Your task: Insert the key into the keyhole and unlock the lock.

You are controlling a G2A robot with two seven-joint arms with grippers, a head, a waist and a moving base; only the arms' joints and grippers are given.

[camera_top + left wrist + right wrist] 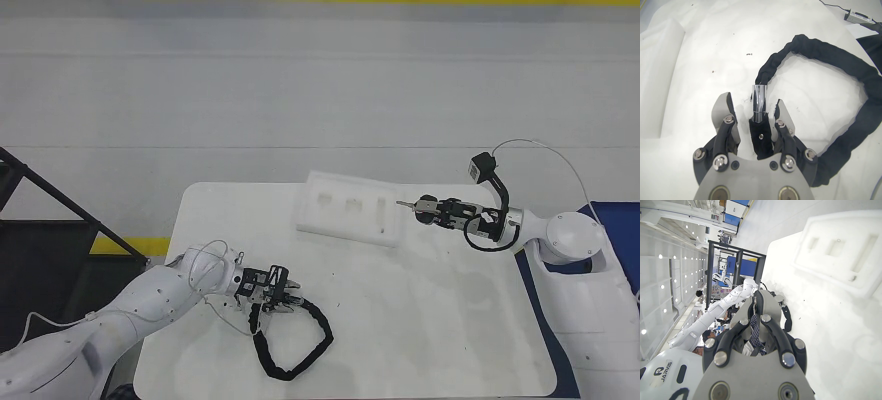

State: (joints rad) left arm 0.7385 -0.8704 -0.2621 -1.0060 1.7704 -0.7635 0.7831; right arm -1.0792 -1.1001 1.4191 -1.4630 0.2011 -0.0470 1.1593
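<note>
Nearest the robot, the left jaws stand wide open astride the chrome barrel (758, 102) of the black-sleeved chain lock (325, 335), which lies looped on the white desk (450, 320); they grip nothing. Well apart across the desk, the right jaws are clamped on the key (406, 204), its tip pointing out over the foam tray (340, 232) at the far side. The step in hand looks like steadying the lock. Next, the left jaws need to close on the barrel, then the key must be lined up with the keyhole.
</note>
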